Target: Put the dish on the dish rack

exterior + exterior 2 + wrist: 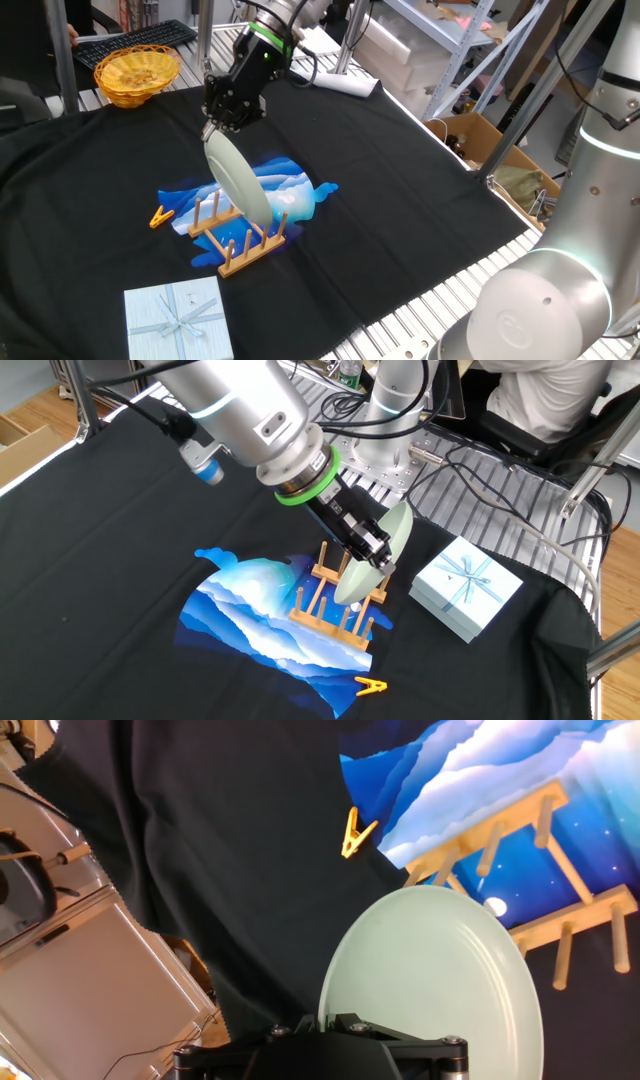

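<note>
No writing is showing. The pincer is clamping the dish by its upper rim, holding it on edge, tilted, lower rim above the dish rack pegs.

Even, bright overhead lighting is seen, soft sheen is thrown on the dish just ahead of the gripper, whose housing is blurred.

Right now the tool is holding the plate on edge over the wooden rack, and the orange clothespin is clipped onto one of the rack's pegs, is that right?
Not quite. The tool does hold the plate on edge over the wooden rack, but the orange clothespin is not clipped to a peg. It lies loose on the black cloth, apart from the rack, as the hand view shows.
</note>
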Robot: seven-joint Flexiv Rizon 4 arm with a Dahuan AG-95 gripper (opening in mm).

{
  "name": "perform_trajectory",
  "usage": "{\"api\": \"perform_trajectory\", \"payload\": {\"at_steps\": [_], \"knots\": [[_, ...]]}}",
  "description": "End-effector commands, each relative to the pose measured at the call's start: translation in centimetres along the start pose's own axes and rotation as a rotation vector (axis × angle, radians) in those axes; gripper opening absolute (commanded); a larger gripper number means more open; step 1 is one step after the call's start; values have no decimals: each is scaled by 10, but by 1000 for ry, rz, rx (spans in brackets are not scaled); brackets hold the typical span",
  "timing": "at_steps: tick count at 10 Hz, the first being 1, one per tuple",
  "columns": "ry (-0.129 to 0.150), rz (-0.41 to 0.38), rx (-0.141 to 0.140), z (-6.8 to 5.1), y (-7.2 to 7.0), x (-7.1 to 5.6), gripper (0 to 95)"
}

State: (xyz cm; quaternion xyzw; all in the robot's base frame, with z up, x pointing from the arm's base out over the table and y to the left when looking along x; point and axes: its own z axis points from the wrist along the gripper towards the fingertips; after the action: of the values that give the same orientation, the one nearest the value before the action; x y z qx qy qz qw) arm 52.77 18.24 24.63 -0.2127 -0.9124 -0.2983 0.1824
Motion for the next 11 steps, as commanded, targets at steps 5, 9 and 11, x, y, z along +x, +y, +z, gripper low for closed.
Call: {"api": "perform_trajectory", "payload": {"at_steps": [5,9,11], "knots": [[33,-3,-23,7,-3,-1,0],[33,-14,-23,12,-7,-4,0],[43,-23,-30,14,-13,-8,0]]}}
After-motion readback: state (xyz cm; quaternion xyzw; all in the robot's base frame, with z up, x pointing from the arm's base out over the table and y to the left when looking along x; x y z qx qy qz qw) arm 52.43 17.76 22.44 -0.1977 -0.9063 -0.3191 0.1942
